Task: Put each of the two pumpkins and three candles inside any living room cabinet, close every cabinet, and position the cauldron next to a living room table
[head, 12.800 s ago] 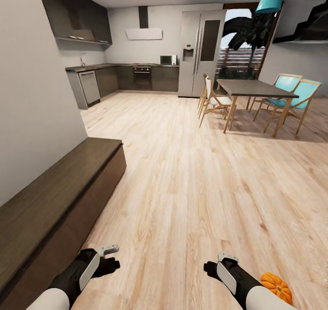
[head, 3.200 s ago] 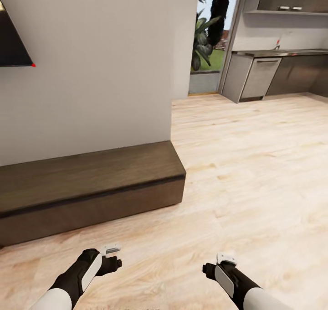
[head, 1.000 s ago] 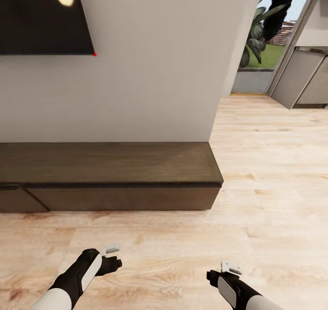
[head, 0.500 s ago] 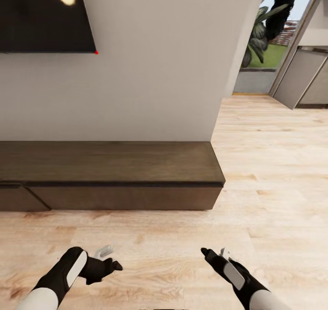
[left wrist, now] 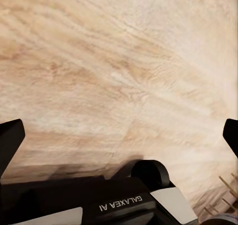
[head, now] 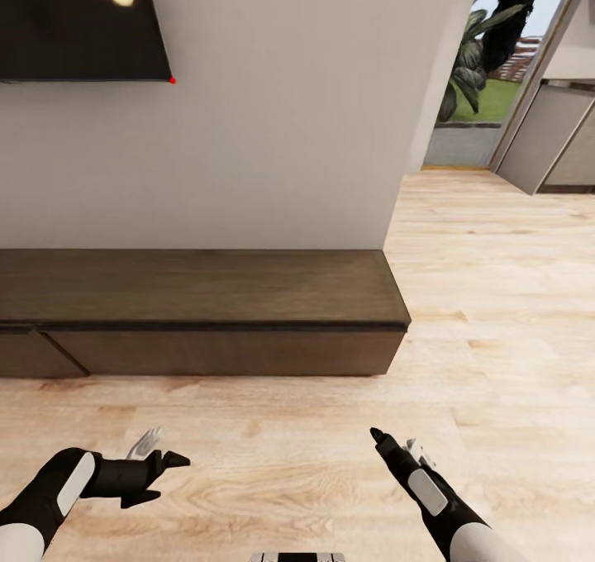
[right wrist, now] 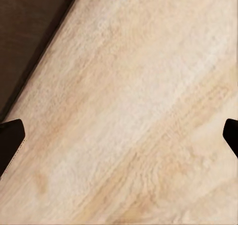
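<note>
The cabinet (head: pixel 207 302), a long low dark-brown wood unit, stands against the white wall straight ahead; its wide drawer front looks shut and its right end stops near the wall corner. A dark slice of the cabinet (right wrist: pixel 27 31) appears in the right wrist view. My left gripper (head: pixel 161 454) hovers open over the plank floor, short of the cabinet, with nothing between its fingers (left wrist: pixel 10 140). My right gripper (head: pixel 392 440) is open too and empty, pointing toward the cabinet's right end over bare floor. The pumpkins, candles, cauldron and table are out of view.
A black wall TV (head: pixel 78 21) hangs above the cabinet at the upper left. Light wood floor (head: pixel 496 314) runs past the wall corner on the right toward a doorway with green plants (head: pixel 487 58) and a grey kitchen unit (head: pixel 549 145).
Both arms have shifted: the left gripper swung out to the left, the right gripper stretched forward toward the cabinet. The view has barely moved in the last second.
</note>
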Controlling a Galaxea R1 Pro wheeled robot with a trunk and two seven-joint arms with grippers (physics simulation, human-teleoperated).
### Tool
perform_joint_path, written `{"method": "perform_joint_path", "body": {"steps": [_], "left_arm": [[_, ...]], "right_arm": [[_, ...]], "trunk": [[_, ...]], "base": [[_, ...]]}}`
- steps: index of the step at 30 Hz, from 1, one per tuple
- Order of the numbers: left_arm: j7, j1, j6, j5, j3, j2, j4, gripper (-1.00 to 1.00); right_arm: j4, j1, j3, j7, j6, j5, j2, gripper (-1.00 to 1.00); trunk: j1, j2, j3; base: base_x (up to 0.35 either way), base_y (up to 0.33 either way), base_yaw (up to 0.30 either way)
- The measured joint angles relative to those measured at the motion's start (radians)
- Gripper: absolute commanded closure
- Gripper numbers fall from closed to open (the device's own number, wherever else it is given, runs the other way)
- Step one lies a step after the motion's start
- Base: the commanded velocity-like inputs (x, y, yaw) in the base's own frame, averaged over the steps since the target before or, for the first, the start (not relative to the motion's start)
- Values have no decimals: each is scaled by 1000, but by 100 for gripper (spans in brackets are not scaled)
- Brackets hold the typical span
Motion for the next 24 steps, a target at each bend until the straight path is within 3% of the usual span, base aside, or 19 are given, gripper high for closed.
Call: {"method": "perform_joint_path", "body": {"steps": [6,9,11,17,22,24], "left_arm": [[-44,-3,11,1,1,14,4,-100],[-116,-4,12,1,-2,14,9,-100],[-191,-4,12,0,-5,15,10,-100],[-381,-5,12,-7,-11,16,11,-100],[-424,-5,12,-8,-12,17,11,-100],[-428,-5,12,-8,-12,17,11,-100]], "right_arm": [[-17,0,-2,1,-82,0,35,-100],[-31,0,-4,13,-93,-4,38,-100],[-34,0,-8,66,-94,-18,39,-100],[-30,0,-34,311,-101,-121,41,-100],[-31,0,-44,373,-103,-150,43,-100],[-27,0,-52,403,-100,-198,58,-100]], "trunk": [[23,-42,-19],[35,-63,-28],[42,-77,-34],[65,-119,-53],[84,-154,-69],[92,-168,-75]], "base": [[0,0,0],[0,0,0],[0,0,0],[0,0,0],[0,0,0],[0,0,0]]}}
